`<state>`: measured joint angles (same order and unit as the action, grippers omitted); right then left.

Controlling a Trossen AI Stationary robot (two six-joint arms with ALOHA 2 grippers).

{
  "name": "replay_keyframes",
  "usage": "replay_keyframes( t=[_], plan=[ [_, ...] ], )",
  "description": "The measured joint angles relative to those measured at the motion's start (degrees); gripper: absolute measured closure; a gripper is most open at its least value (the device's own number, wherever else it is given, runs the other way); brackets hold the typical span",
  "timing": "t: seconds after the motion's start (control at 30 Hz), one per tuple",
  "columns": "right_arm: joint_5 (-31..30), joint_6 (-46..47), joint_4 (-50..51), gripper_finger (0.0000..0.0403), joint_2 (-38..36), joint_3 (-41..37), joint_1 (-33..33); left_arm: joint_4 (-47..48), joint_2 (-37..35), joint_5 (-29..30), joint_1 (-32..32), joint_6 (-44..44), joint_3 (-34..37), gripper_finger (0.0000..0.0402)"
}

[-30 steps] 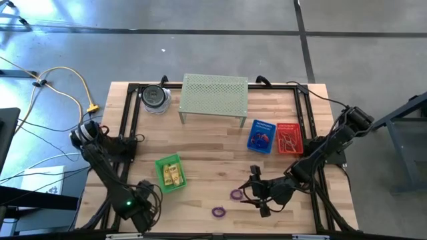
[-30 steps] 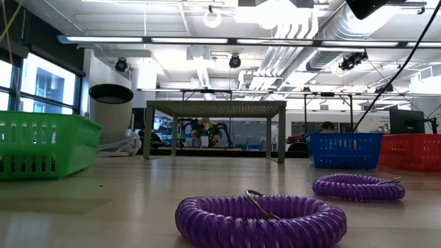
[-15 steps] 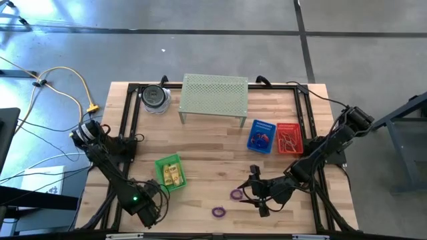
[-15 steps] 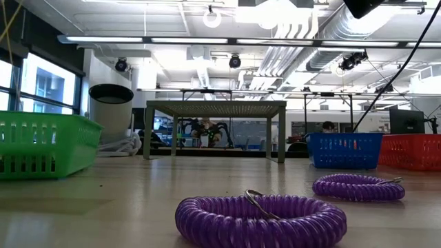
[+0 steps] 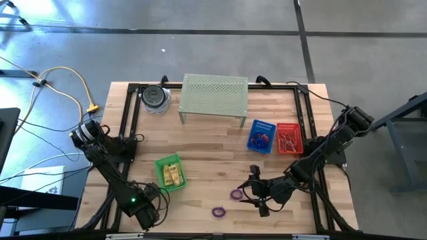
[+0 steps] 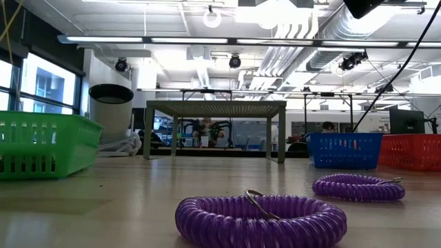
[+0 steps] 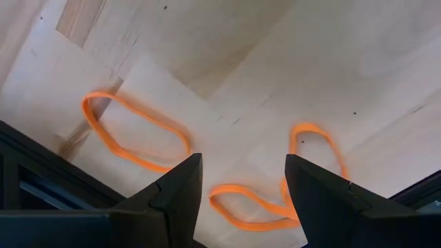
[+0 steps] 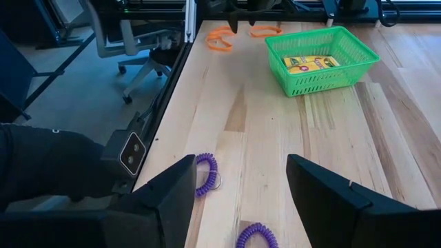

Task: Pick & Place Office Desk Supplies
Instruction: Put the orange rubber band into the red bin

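You see a grey concrete floor (image 5: pixel 200 40) around the table, crossed by dark seams. A yellow cable (image 5: pixel 79 83) runs at frame left. In the low view: white ceiling ducts (image 6: pixel 296 27) and strip lights above, windows (image 6: pixel 38 86) at left.

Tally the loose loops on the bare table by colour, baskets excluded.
Purple coil loops: 2
Orange bands: 2
Total: 4
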<state>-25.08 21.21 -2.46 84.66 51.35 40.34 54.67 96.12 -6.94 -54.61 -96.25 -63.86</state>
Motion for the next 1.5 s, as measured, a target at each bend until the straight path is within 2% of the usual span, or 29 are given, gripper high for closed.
replay_keyframes(
  t=[0.17,0.37,0.53,0.77,1.17,1.37,1.5],
  plan=[
    [0.0,0.0,0.0,0.0188,0.0,0.0,0.0,-3.63,0.03,0.89,-0.02,-6.4,0.0,0.0205],
    [-0.02,0.0,0.01,0.0188,0.0,0.0,0.0,-12.18,0.48,5.1,-0.46,4.04,-0.01,0.0205],
    [-0.02,0.0,-0.38,0.0188,0.0,0.0,0.0,-10.4,0.48,4.33,0.19,2.55,-0.04,0.0205],
    [-0.02,0.08,-1.25,0.0188,0.0,0.0,0.0,-9.98,0.48,7.64,-2.86,10.06,-0.02,0.0205],
    [-0.02,0.25,-1.5,0.0188,0.0,0.0,0.0,-10.01,0.63,9.07,-5.7,8.18,-0.02,0.0205],
    [-0.02,0.24,-2.37,0.0188,0.0,0.0,0.0,-9.8,3.4,9.73,-5.86,17.71,-0.02,0.0205],
    [0.0,0.24,-2.4,0.0188,0.0,0.0,0.0,-9.85,5.18,8.89,-5.84,28.89,0.0,0.0205]
  ],
)
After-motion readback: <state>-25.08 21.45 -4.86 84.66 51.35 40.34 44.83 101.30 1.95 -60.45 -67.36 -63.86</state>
